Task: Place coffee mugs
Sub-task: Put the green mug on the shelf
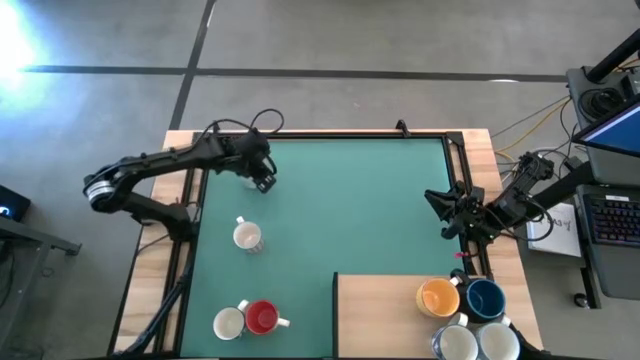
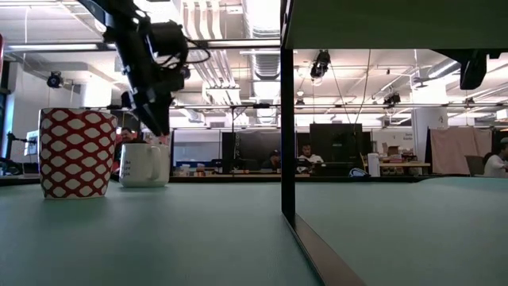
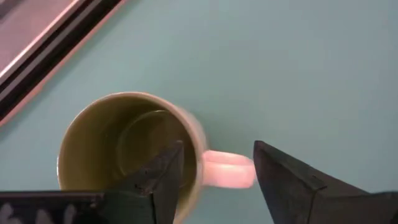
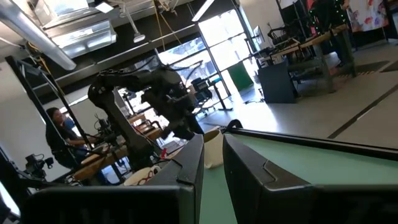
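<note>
From above, the left gripper (image 1: 262, 180) hangs over the far left part of the green table (image 1: 360, 210), right above a mug with an olive-green inside (image 1: 252, 178) that shows only as a pale sliver beside the fingers. Nearer the front stand a white mug (image 1: 247, 237), another white mug (image 1: 229, 323) and, touching it, a red mug (image 1: 262, 317). On a wooden board (image 1: 375, 315) at the front right sit an orange mug (image 1: 438, 298), a dark blue mug (image 1: 485, 298) and two more white mugs (image 1: 478, 342). The right gripper (image 1: 440, 212) waits at the table's right edge, well apart from every mug.

At table height, the left gripper (image 2: 159, 127) hangs above the olive-lined mug (image 2: 144, 164), which stands upright on the table (image 2: 159, 230); the red mug (image 2: 77, 152), patterned in white, stands closer to the camera.

From the left wrist, the fingers (image 3: 292, 183) are spread apart, one over the mug's mouth, the other beyond its white handle; the mug (image 3: 127, 149) sits on the table below them, and no pinch on it shows.

From the right wrist, that arm's fingers (image 4: 186, 168) stand close together with a narrow gap, holding nothing, looking across at the left arm (image 4: 149, 93).
</note>
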